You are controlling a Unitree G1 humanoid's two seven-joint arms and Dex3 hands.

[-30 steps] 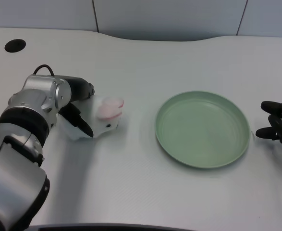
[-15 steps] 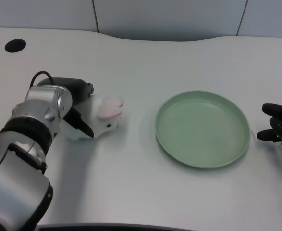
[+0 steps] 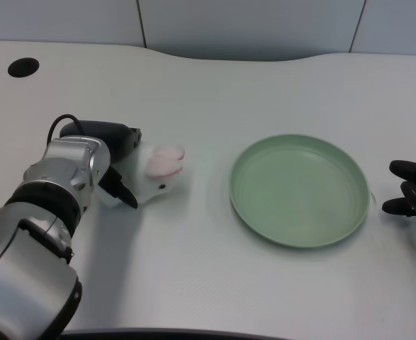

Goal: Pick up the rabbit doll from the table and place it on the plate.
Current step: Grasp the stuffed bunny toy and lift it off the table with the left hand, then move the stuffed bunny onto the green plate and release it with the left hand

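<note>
Rabbit doll (image 3: 156,173) lies lengthwise (pink ears toward plate (image 3: 299,190)), left hand (image 3: 115,166) open at it.

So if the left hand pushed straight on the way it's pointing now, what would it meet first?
The left hand points rightward and is already open at the rabbit doll, so it meets that at once. Further along, the green plate looks next, though depth from one view is uncertain.

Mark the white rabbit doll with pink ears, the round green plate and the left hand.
white rabbit doll (image 3: 158,177), head view, on its face.
round green plate (image 3: 244,167), head view, on its left rim.
left hand (image 3: 119,166), head view, mid-hand.
</note>
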